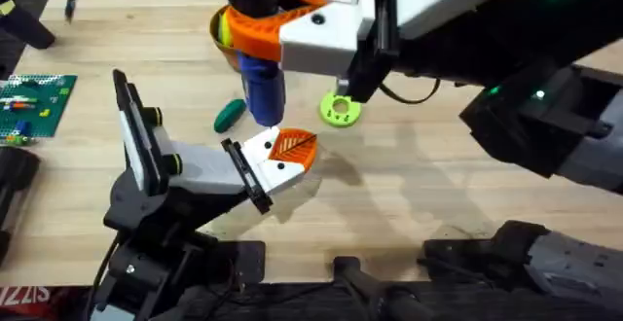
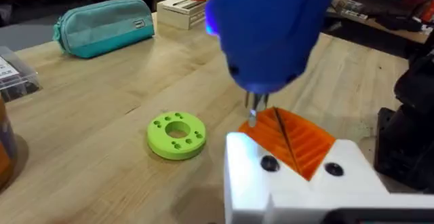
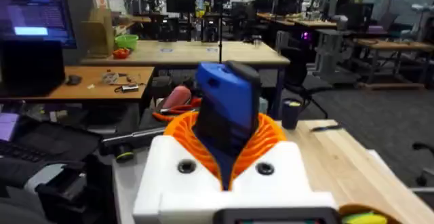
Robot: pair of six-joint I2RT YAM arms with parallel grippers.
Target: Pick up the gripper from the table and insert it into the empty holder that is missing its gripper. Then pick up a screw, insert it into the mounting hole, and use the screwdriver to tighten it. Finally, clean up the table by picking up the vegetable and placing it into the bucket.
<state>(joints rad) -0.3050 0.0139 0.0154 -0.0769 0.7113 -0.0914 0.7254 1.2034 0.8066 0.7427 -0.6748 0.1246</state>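
Blue screwdriver (image 1: pixel 261 86) stands bit-down on the seated orange gripper (image 1: pixel 291 148), pinched in your right hand (image 1: pixel 268 29).

You have the gripper sitting on the white holder (image 1: pixel 255 165), and in the left wrist view the screwdriver's thin bit (image 2: pixel 253 108) meets the holder's edge just beside the ribbed pad. If the bit is off the screw head, turning could skate it across the pad or push the holder aside; a tilted tool could cross-thread the screw. The screw itself is too small to make out under the bit, so you cannot confirm it is engaged. Your left hand's jaws are closed. The vegetable (image 1: pixel 230 115) lies on the bench (image 1: pixel 409 195) just beside the screwdriver, the lime disc (image 1: pixel 340 110) on its other side; the bucket is mostly hidden behind your right hand.
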